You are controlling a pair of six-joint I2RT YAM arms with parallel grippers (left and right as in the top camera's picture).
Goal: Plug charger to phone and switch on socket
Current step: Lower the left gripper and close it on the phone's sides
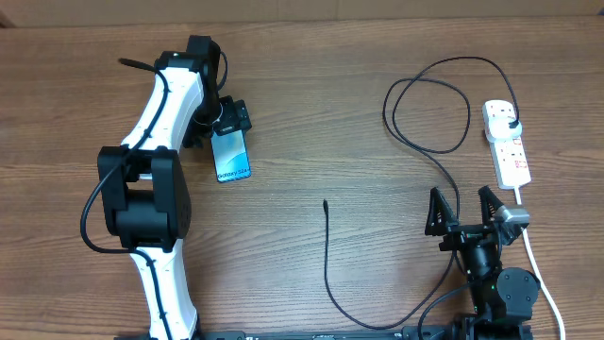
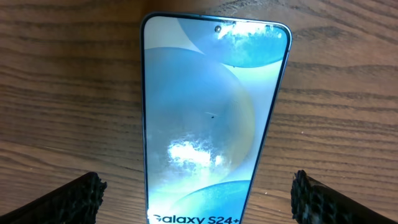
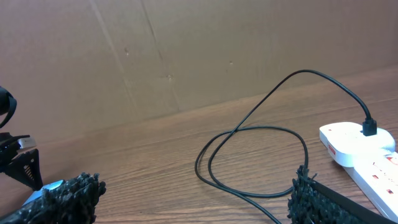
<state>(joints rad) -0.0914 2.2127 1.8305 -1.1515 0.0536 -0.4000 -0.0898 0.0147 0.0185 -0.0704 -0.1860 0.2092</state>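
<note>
Phone (image 1: 232, 154) flat on table (image 1: 311, 104), left of centre, long axis running roughly away from base, slightly skewed. Left gripper (image 1: 231, 121) at its far end, spread wide, fingers (image 2: 81, 193) flanking the long edges without touching, nothing held. Charger (image 1: 327, 255) tip (image 1: 325, 202) on bare wood to phone's right, between the two arms, well apart from both. Plug (image 1: 511, 124) already seated in socket (image 1: 510, 156). Right gripper (image 1: 464, 212) splayed open, empty, near socket. Ample bare room around phone and tip.

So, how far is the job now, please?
Done: the charger's plug sits in the socket. In hand: the open left end effector straddles the phone. Left: the connector tip lies loose, far from the phone; the open right end effector holds nothing; whether the socket is on is unclear.
</note>
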